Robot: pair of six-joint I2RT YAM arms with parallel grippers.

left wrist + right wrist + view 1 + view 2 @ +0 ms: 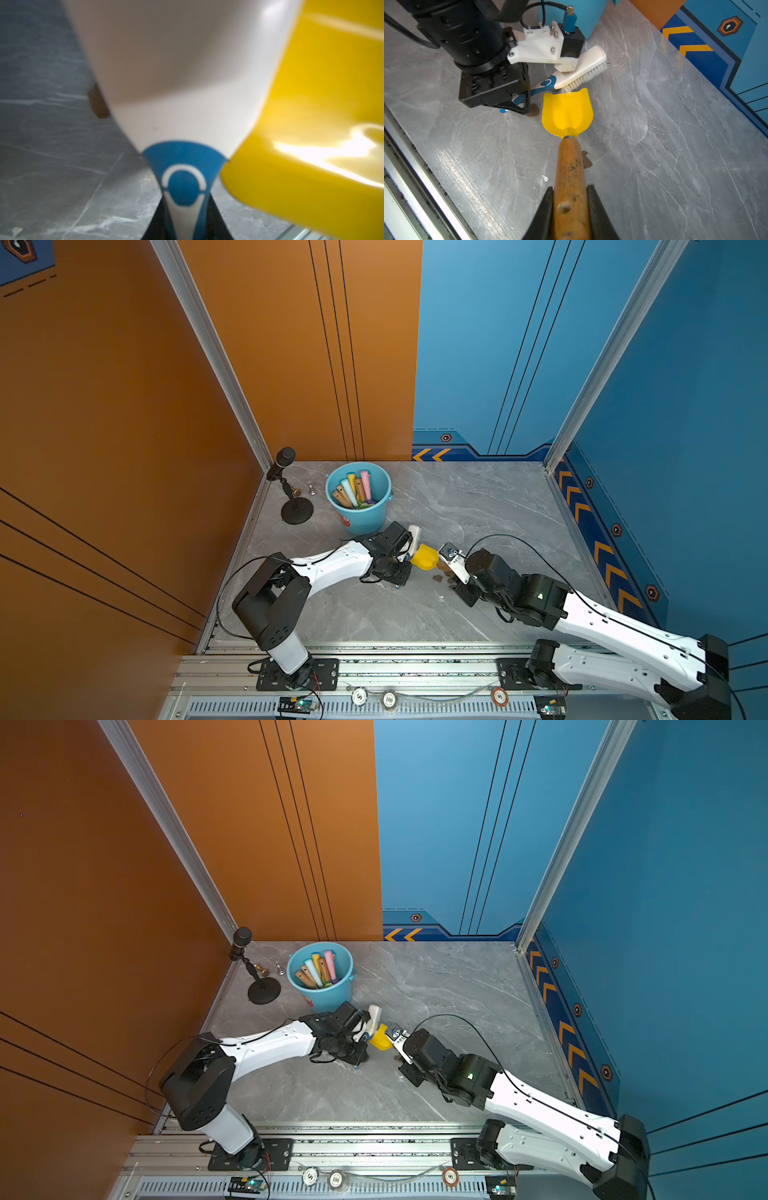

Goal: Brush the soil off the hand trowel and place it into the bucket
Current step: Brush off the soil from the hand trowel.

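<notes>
left tool (pixel 517 102) clamped on brush (pixel 588 62), bristles touching yellow trowel (pixel 566 110) blade, right tool (pixel 570 199) clamped on trowel handle, soil (pixel 586 161) lumps on desk (pixel 654 145)

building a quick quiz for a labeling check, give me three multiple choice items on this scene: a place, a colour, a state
1. Where does the bucket stand?
A. at the table's rear, near the microphone stand
B. at the table's front edge
C. in the table's middle
2. What colour is the trowel blade?
A. red
B. yellow
C. green
3. How is the right gripper?
A. open and empty
B. shut on the trowel's wooden handle
C. out of view
Answers: 1 A, both top views show it at the back beside the stand; 2 B, the right wrist view shows a bright yellow blade; 3 B, its jaws clamp the handle from both sides.
</notes>
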